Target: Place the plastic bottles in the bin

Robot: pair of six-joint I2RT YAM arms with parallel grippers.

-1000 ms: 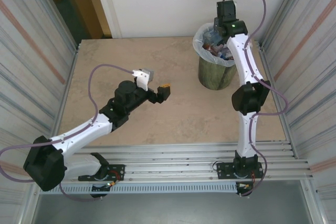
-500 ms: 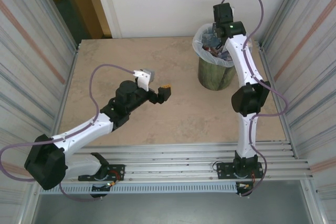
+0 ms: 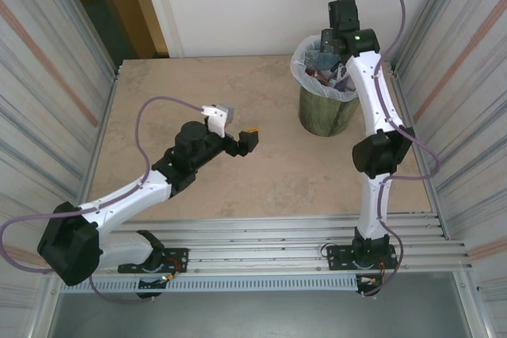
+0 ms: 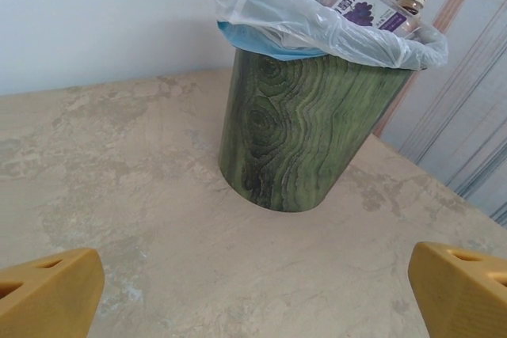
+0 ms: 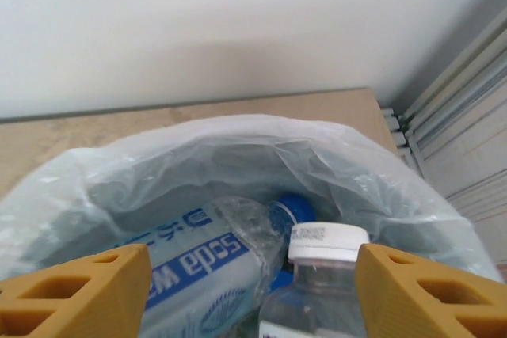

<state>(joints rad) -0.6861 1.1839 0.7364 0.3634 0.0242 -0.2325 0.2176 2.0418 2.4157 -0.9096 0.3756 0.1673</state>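
Standing near the table's (image 3: 198, 93) far right corner, the bin (image 3: 326, 108) holds plastic bottles (image 5: 190, 275). Over it hangs the right gripper (image 5: 252, 290), spread. The left gripper (image 4: 253, 290), spread wide, has open room around.

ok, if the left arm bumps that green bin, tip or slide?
Probably slides: the bin sits flat on a smooth table. Likely light, holding plastic bottles, but they are heaped to the top, so a high shove might tip it. The thin bag liner would just crumple.

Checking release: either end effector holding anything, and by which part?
Nothing held: left end effector open over table, right end effector open above the bin.
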